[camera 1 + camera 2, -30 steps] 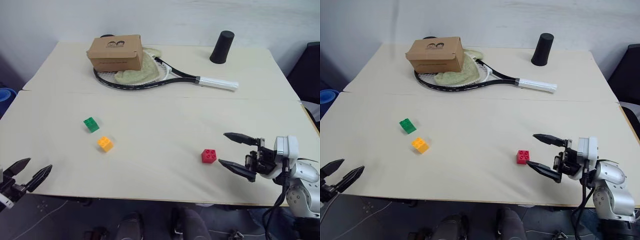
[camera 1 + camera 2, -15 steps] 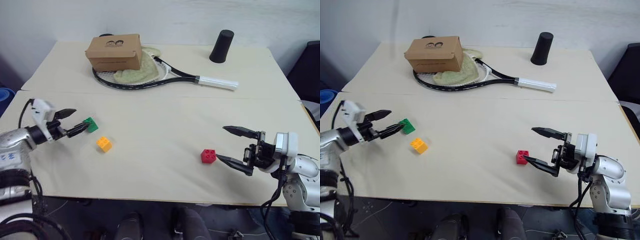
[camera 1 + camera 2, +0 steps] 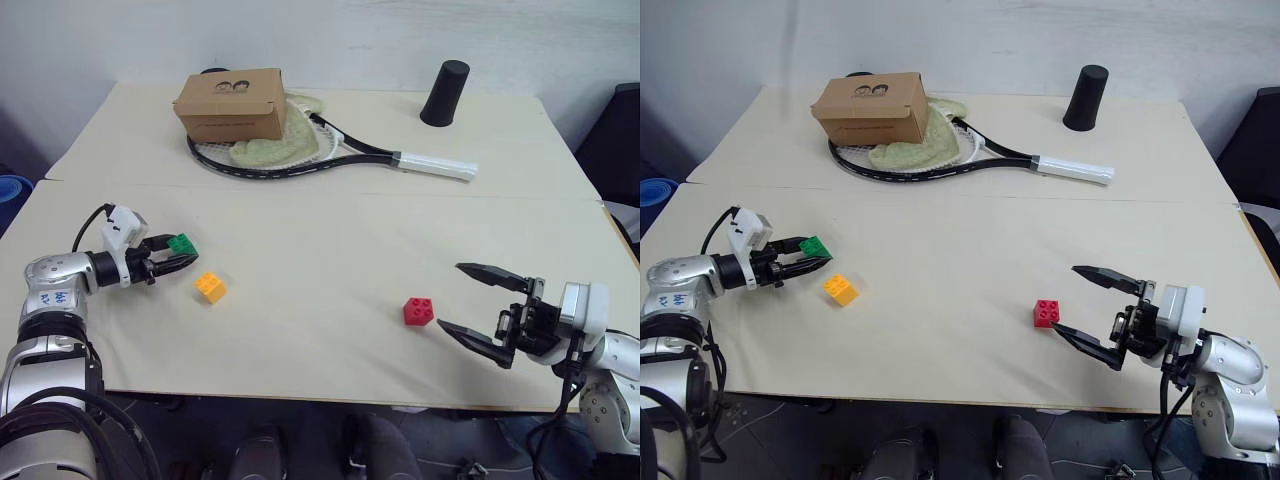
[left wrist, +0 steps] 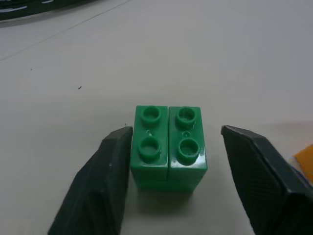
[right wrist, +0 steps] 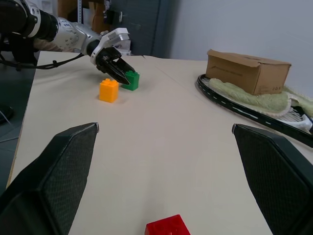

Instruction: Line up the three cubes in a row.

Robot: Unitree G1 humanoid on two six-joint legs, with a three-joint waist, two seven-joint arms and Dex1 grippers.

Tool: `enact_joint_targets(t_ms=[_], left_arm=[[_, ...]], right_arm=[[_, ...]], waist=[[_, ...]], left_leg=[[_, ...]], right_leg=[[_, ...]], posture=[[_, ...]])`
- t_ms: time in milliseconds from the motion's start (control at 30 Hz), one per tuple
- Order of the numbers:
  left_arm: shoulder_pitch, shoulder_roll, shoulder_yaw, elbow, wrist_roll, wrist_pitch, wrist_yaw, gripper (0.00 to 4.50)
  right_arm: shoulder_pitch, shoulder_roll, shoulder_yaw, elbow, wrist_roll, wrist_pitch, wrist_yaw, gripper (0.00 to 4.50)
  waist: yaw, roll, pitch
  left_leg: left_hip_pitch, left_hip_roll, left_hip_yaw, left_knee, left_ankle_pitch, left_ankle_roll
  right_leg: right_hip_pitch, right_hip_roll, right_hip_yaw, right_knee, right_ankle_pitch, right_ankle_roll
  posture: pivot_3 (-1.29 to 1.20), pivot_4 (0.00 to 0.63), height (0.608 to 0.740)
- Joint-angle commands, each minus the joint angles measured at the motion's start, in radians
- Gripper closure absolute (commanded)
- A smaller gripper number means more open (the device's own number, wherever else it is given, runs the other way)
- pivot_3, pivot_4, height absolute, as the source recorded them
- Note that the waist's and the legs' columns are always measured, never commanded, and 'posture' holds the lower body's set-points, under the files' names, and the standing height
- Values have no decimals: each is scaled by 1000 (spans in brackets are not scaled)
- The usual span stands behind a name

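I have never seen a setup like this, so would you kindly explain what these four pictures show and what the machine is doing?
It is a two-armed robot at a table. Two pictures come from its head, two from cameras on its wrists. On the table lie a red brick, an orange-yellow brick, a racket, a cardboard box and a black cup. The left gripper straddles the green brick, one finger touching; a firm hold is unclear. The right gripper is open near the red brick.

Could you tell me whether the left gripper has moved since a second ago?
Yes. The left gripper came in from the table's near edge and now straddles the green cube.
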Motion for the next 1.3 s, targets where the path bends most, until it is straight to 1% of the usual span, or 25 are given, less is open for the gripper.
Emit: enact_joint_targets(t_ms=[33, 67, 133, 233, 300, 333, 433, 467, 533, 667, 733, 800, 867, 933, 1000, 1133, 1300], left_arm=[[-10, 14, 15, -5, -1, -23, -12, 2878], [-14, 17, 25, -5, -9, -27, -7, 3028], [-25, 24, 41, -15, -24, -33, -14, 3018], [-61, 29, 51, -103, -66, 12, -105, 3018], [-71, 25, 31, -229, -96, 81, -195, 3018], [-62, 21, 4, -341, -119, 153, -246, 3018], [-5, 26, -108, -701, -191, 461, -343, 3018], [19, 29, -143, -796, -207, 520, -364, 3018], [44, -10, -213, -982, -229, 638, -323, 3018], [57, -104, -319, -1178, -213, 761, -209, 3018], [65, -171, -386, -1209, -158, 742, -137, 3018], [77, -231, -447, -1191, -85, 691, -59, 3018], [78, -293, -483, -1147, -33, 661, 16, 3018], [79, -329, -506, -1126, -8, 660, 55, 3018], [89, -349, -533, -1117, 17, 661, 79, 3018], [106, -371, -585, -1068, 86, 587, 117, 3018], [114, -411, -595, -1034, 88, 555, 113, 3018]], right_arm=[[11, -23, -25, -29, 16, -13, 6, 0], [10, -26, -28, -24, 17, -14, 9, 0], [7, -31, -33, -15, 18, -16, 14, 0], [13, -44, -41, -16, 25, -13, 20, 0], [27, -59, -55, -28, 35, -4, 28, 0], [45, -83, -57, -35, 30, -12, 65, 0], [104, -129, -77, -51, 31, -23, 126, 0], [119, -136, -83, -51, 31, -26, 139, 0], [139, -138, -99, -42, 32, -31, 140, 0], [144, -138, -93, -46, 9, -36, 116, 0], [140, -137, -91, -45, -2, -38, 104, 0], [146, -141, -88, -49, -11, -50, 114, 0], [158, -137, -88, -64, -10, -51, 111, 0], [172, -132, -94, -74, -6, -51, 103, 0], [189, -131, -105, -77, -3, -54, 102, 0], [215, -127, -111, -78, -3, -63, 99, 0], [226, -118, -106, -88, -2, -71, 79, 0]], waist=[[-1, 0, 0], [-1, 0, 0], [-1, 0, 0], [0, -1, 1], [2, -2, 1], [5, -2, 1], [8, -2, 1], [6, -2, 1], [2, -2, 1], [-2, -3, 1], [-3, -2, 1], [0, -2, 1], [1, -2, 1], [2, -2, 1], [2, -2, 1], [1, -2, 1], [7, -2, 1]], left_leg=[[0, 0, 0, 0, 0, 0], [0, 0, 0, 0, 0, 0], [0, 0, 0, 0, 0, 0], [0, 0, 0, 1, 0, 0], [-1, 0, 3, 2, 0, 0], [-1, 0, 3, 2, 0, 0], [-1, -1, 4, 3, -1, 2], [-1, -1, 4, 3, -1, 2], [1, -1, 4, 3, -2, 3], [2, -1, 0, 6, -2, 3], [3, -1, 0, 6, -2, 3], [4, -1, 0, 5, -2, 3], [4, -2, 0, 5, -2, 2], [4, -1, 0, 6, -2, 2], [4, -1, 0, 6, -2, 2], [4, -1, 0, 5, -2, 2], [4, -1, -1, 6, -2, 3]], right_leg=[[0, 0, 0, 0, 0, 0], [0, 0, 0, 0, 0, 0], [0, 0, 1, 1, 0, 0], [0, 0, 0, 1, 0, 0], [0, 2, -1, 1, 0, 0], [0, 3, -1, 1, 0, 0], [1, 3, 1, 1, -1, 3], [1, 3, 2, 1, -1, 3], [2, 4, 6, 1, -1, 5], [3, 4, 18, 2, -1, 7], [3, 6, 21, 3, -1, 7], [3, 8, 23, 3, -1, 7], [3, 9, 24, 2, -1, 7], [3, 9, 24, 2, -1, 7], [3, 9, 24, 2, -1, 7], [3, 9, 24, 2, -1, 7], [3, 8, 23, 2, -1, 7]], posture=[[0, 150, 740], [0, 150, 740], [0, 150, 740], [0, 150, 740], [0, 150, 740], [0, 150, 740], [0, 150, 740], [0, 150, 740], [0, 150, 740], [0, 150, 740], [0, 150, 740], [0, 150, 740], [0, 150, 740], [0, 150, 740], [0, 150, 740], [0, 150, 740], [0, 150, 740]])
